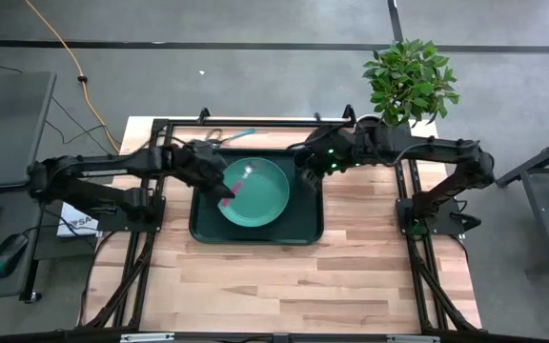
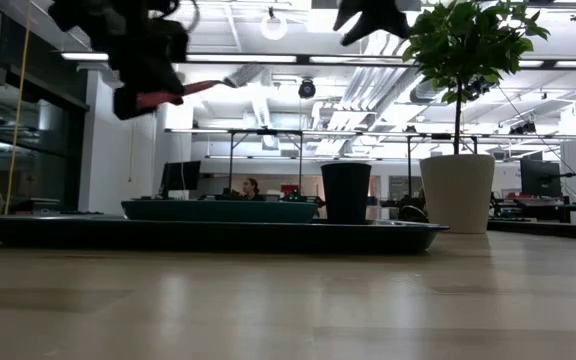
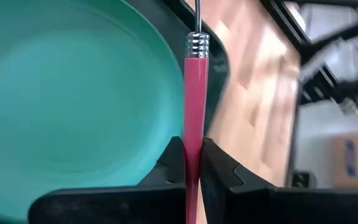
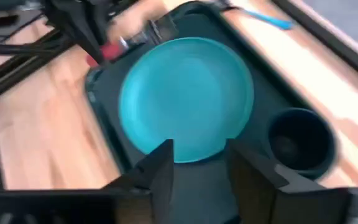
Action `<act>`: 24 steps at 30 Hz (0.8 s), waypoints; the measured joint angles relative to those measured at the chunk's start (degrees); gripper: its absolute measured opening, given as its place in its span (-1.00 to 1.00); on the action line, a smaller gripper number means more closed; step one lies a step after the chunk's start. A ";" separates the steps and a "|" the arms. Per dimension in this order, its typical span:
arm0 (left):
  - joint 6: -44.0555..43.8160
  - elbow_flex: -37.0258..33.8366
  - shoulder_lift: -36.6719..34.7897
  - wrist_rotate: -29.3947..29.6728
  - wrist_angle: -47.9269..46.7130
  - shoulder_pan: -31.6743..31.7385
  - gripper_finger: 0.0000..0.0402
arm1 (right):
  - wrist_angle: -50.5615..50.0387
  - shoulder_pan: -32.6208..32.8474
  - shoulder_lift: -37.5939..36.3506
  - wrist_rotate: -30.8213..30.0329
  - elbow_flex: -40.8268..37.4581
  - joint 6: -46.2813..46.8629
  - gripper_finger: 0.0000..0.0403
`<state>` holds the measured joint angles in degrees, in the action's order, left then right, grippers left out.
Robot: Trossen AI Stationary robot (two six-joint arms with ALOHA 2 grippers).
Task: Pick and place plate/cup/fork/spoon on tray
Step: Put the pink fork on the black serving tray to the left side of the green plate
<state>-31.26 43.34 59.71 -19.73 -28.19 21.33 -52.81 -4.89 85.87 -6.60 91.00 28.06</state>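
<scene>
Overhead, the left gripper [image 1: 225,193] holds the fork [image 1: 233,193] above the plate's [image 1: 260,195] left edge; the plate and cup [image 1: 309,177] sit in the tray [image 1: 255,234], while the spoon [image 1: 240,135] lies on the worktop [image 1: 284,276] behind it. At table height, the fork hangs well clear of the tray. From the left wrist, jaws clamp the red handle; lowering gently before release would suit. From the right wrist, the right gripper [image 4: 197,165] hovers with jaws parted and empty.
</scene>
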 joint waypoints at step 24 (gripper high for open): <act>-31.98 -29.95 -23.44 16.72 0.40 2.53 -1.00 | -2.85 0.00 -0.46 -6.87 0.00 -0.05 -0.14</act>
<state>-63.25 13.39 36.28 -3.00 -27.79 23.86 -55.66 -4.89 85.41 -13.47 91.00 28.01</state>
